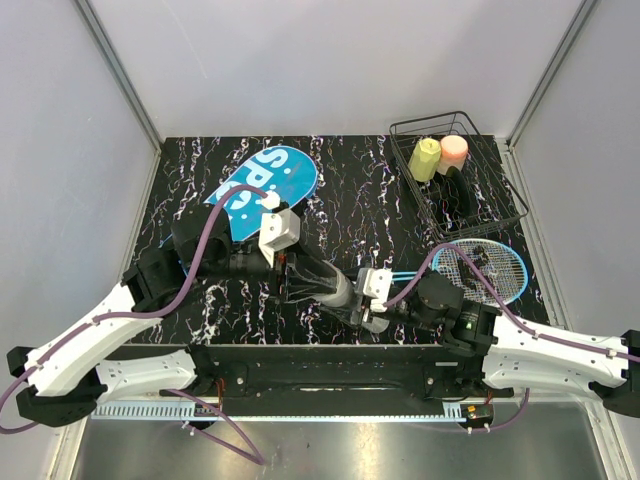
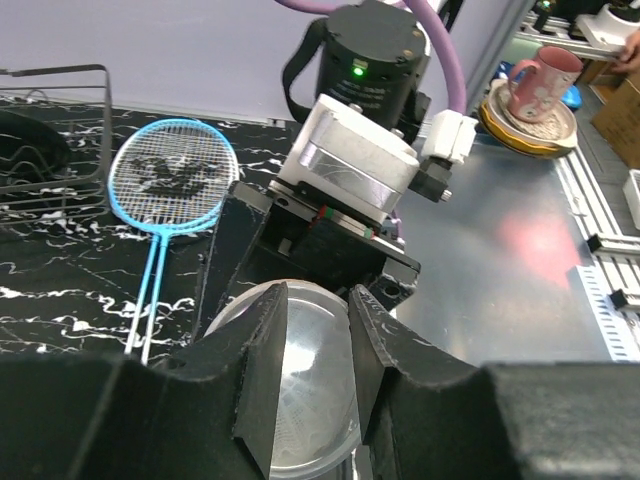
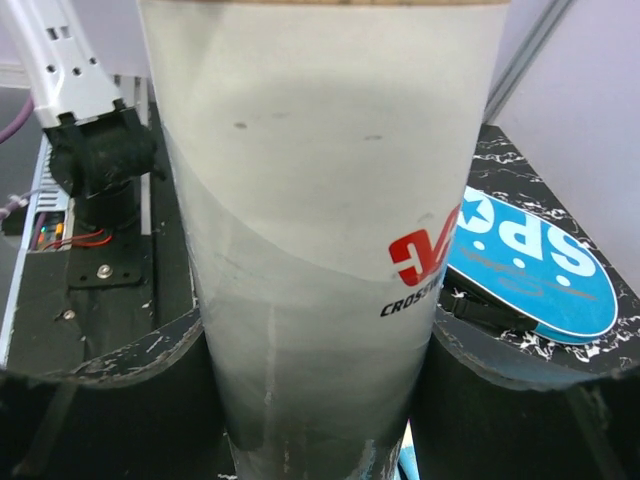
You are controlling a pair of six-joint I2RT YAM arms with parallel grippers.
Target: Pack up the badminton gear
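Observation:
The long white tube [image 1: 332, 285] is held upright above the table's front middle, with my right gripper [image 1: 368, 303] shut round its body. In the right wrist view the tube [image 3: 320, 250] fills the space between both fingers [image 3: 130, 390]. My left gripper [image 2: 318, 296] faces the tube's translucent capped end [image 2: 310, 385]; its jaws stand a little apart over the cap's face, which is wider than the gap, and grip nothing. Two blue-framed rackets [image 1: 480, 268] lie stacked at the right. The blue cover [image 1: 268, 185] lettered "SPORT" lies flat at the back left.
A black wire basket [image 1: 500, 205] stands at the back right, holding a yellow bottle [image 1: 424, 158] and a pink bottle [image 1: 454, 150]. Beyond the table edge a mug [image 2: 540, 85] sits on a metal bench.

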